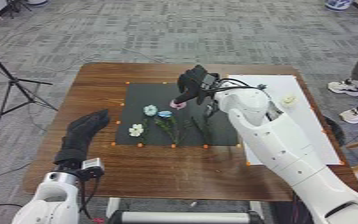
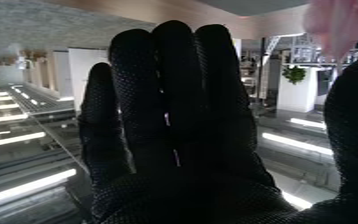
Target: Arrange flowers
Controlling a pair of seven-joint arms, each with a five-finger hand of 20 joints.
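Right hand (image 2: pixel 184 190): fingers (image 2: pixel 140 100) straight, thumb apart; cannot tell if holding. Pink flower (image 1: pixel 177 104) beside fingertips: probably light, petals fragile, best pinched below bloom.

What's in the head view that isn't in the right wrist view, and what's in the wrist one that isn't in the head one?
Head view: the left hand, open, plus blue flowers and pale flowers.

Right wrist view: bright ceiling lights and a green plant.

Both: the right hand, its fingers straight, the pink flower by it, and part of the table.
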